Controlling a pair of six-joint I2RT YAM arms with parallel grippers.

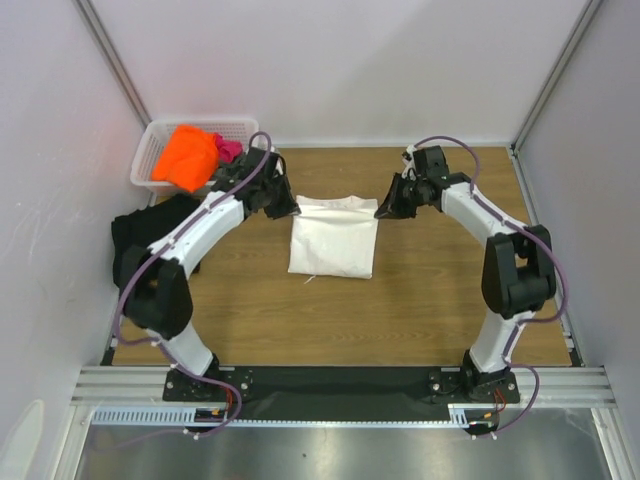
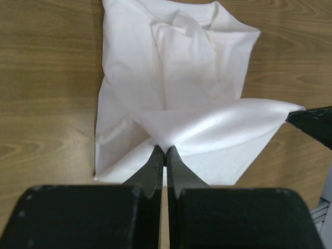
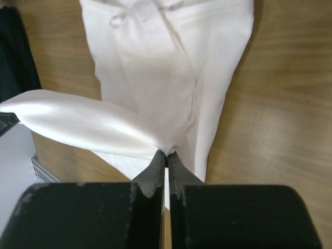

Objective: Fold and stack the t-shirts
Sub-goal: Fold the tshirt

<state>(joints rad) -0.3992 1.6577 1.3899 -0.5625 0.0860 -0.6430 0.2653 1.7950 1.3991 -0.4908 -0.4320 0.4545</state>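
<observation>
Cloth lies mid-counter in the overhead view: a white t-shirt [image 1: 333,245], folded to a rough square, rests on the wooden counter [image 1: 430,300] between the two arms. The left tool [image 1: 291,209] is down at the shirt's far left corner and the right tool [image 1: 384,211] is at its far right corner. From up here both are too dark for me to read the jaws. A white lattice basket [image 1: 150,165] stands in the far left corner, with an orange t-shirt [image 1: 186,156] heaped over its near rim and a pink t-shirt [image 1: 229,150] beside it. A black t-shirt [image 1: 135,232] lies crumpled at the counter's left edge, partly under the left arm.

The left wrist camera settles it for that side: the left tool is clenched on a pinch of the white t-shirt, jaws nearly meeting. From the pinch a band of fabric runs lifted and taut to the right, where the dark tip of the right tool holds its other end. The rest of the shirt lies on the wood beneath, creased.

The right wrist camera mirrors this. The right tool is clamped on the white cloth, and the raised band stretches left to the left tool's tip at the frame edge. The black t-shirt shows in the upper left corner.
</observation>
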